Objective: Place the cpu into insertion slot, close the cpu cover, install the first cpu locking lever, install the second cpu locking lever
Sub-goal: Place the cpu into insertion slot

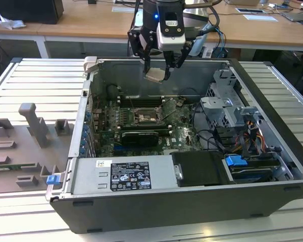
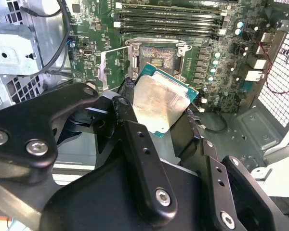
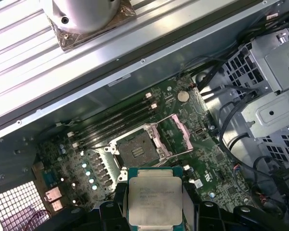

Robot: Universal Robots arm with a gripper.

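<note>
Second wrist view: jaws grip the cpu, covering two edges.

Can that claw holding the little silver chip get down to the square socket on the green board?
Probably yes. The claw holds the flat silver-beige square chip above the dark square socket, whose thin metal frame cover stands open; nothing sits between.
</note>
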